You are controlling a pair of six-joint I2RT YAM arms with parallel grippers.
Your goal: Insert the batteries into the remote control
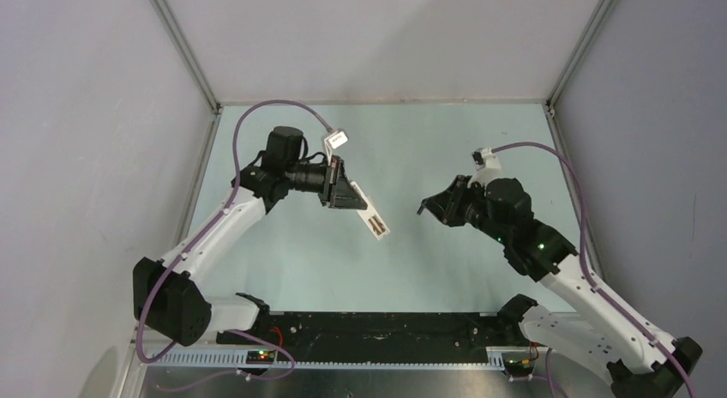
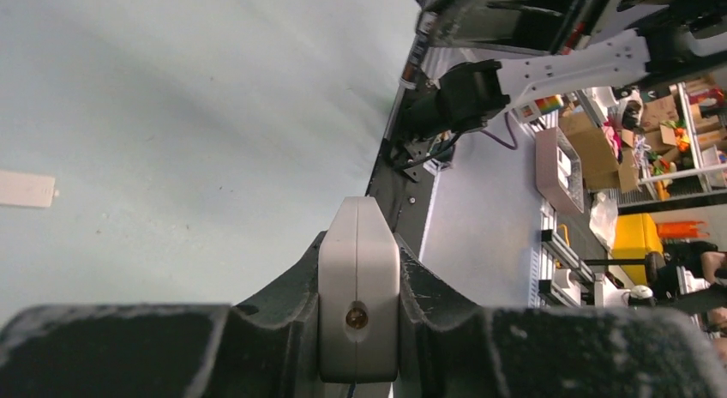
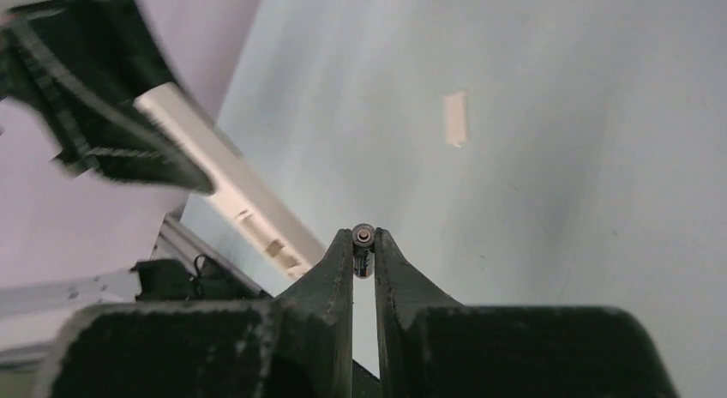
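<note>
My left gripper [image 1: 353, 198] holds the remote control [image 1: 374, 220] above the table, and the slim white bar sticks out toward the middle. In the left wrist view the remote control's [image 2: 358, 269] narrow end, with a small amber dot, is clamped between the black fingers of the left gripper [image 2: 358, 244]. My right gripper [image 1: 426, 209] hovers to the right of the remote, apart from it. The right wrist view shows the right gripper [image 3: 363, 245] shut on a small dark battery [image 3: 363, 236] at its fingertips, metal end facing the camera. The remote control [image 3: 231, 188] lies up and to the left there. No other battery shows.
A small flat white cover piece [image 3: 455, 118] lies on the pale green table [image 1: 446, 141]; it also appears at the left edge as the cover piece [image 2: 26, 189]. Grey enclosure walls stand on three sides. The black base rail [image 1: 377, 329] runs along the near edge.
</note>
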